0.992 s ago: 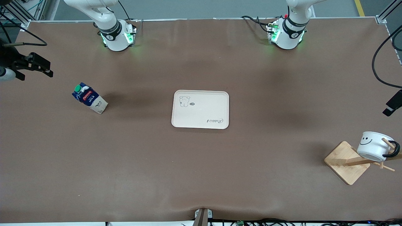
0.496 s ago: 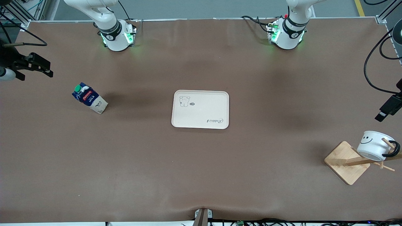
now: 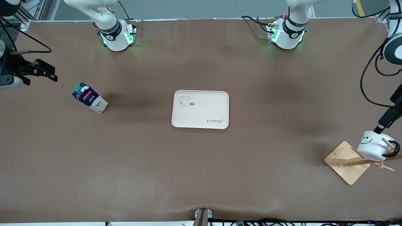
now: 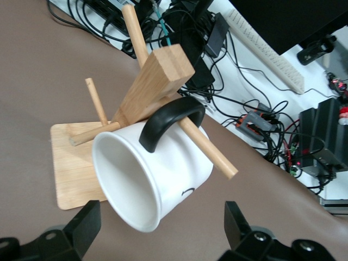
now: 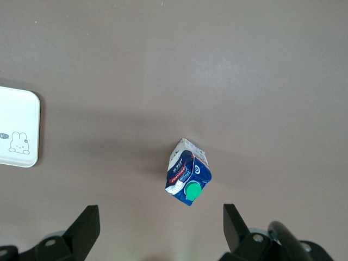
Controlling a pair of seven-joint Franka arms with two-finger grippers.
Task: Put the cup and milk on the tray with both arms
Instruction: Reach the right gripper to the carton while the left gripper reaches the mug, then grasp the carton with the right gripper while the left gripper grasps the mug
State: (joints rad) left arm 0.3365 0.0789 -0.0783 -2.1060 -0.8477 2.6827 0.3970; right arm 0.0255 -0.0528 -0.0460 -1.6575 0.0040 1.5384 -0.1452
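I've got the tray (image 3: pixel 200 109) sitting bare near the middle of the brown counter (image 3: pixel 201 163), w/ the rabbit print and script showing. The milk (image 3: pixel 89 101) stands upright on the counter toward the right arm's end, well apart from the tray, green cap up. The cup (image 3: pixel 373 146) is at the left arm's end, hung tilted by its black handle on a peg of the wooden rack (image 3: pixel 355 161), smiley face toward the tray side, mouth facing the left pincer; the rack's square base lies flat on the counter below it. Left pincer (image 3: pixel 385 121) hangs just above the cup at the edge of the front view; in the left wrist view its two fingers (image 4: pixel 81 225) sit spread wide, one each side of the cup (image 4: pixel 149 176) rim, not touching it, w/ the handle looped over the peg. Right pincer (image 3: pixel 44 72) hangs over the counter at the right arm's end, beside the milk but clear of it; right wrist view shows its fingers (image 5: pixel 84 228) spread wide, nothing between them, the milk (image 5: pixel 187 173) on the counter below and a corner of the tray (image 5: pixel 19 128) farther off. Both bases glow green at the counter's top edge.
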